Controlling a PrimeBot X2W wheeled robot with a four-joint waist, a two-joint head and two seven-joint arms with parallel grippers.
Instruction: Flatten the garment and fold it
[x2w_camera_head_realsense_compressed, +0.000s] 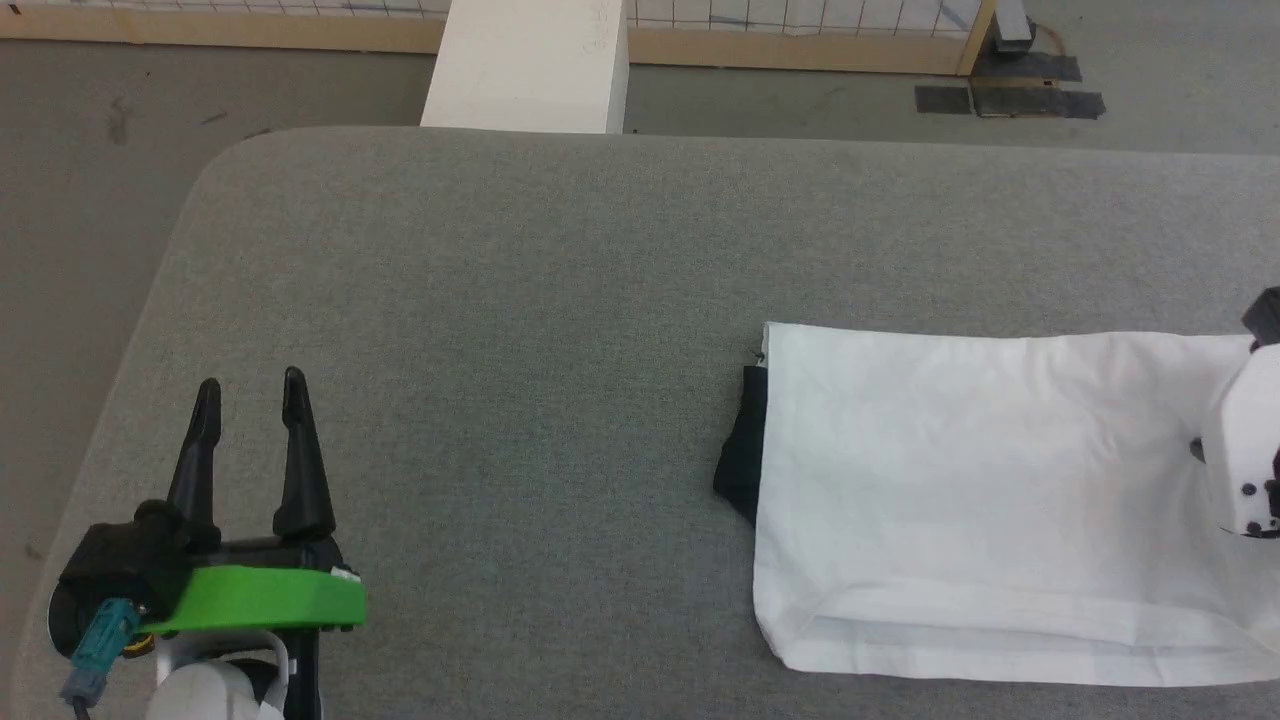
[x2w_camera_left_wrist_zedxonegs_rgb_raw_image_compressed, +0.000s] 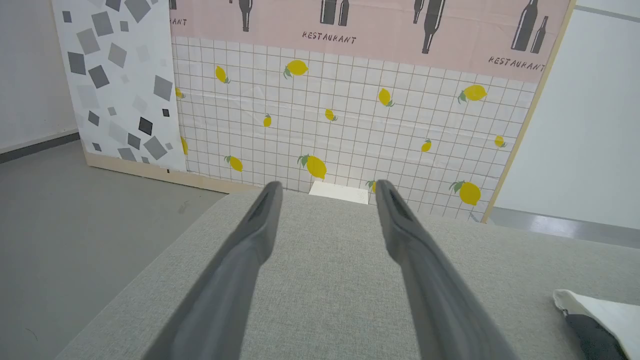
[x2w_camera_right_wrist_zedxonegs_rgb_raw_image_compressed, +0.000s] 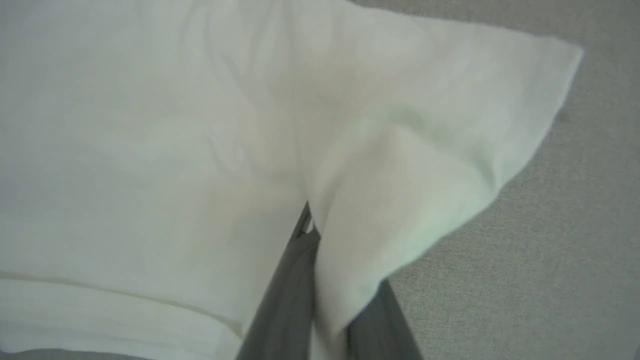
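The garment (x2w_camera_head_realsense_compressed: 980, 500) lies folded on the right of the grey table (x2w_camera_head_realsense_compressed: 500, 300), a bit of black sleeve (x2w_camera_head_realsense_compressed: 742, 455) poking from its left edge, and my right gripper (x2w_camera_right_wrist_zedxonegs_rgb_raw_image_compressed: 310, 227) pinches a raised white fold of it. My left gripper (x2w_camera_head_realsense_compressed: 250, 390) hangs spread wide over bare table, well apart from it; a white block (x2w_camera_head_realsense_compressed: 530, 65) stands beyond the far edge.

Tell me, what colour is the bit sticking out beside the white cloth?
Black; that dark fold of the garment shows best in the head view.
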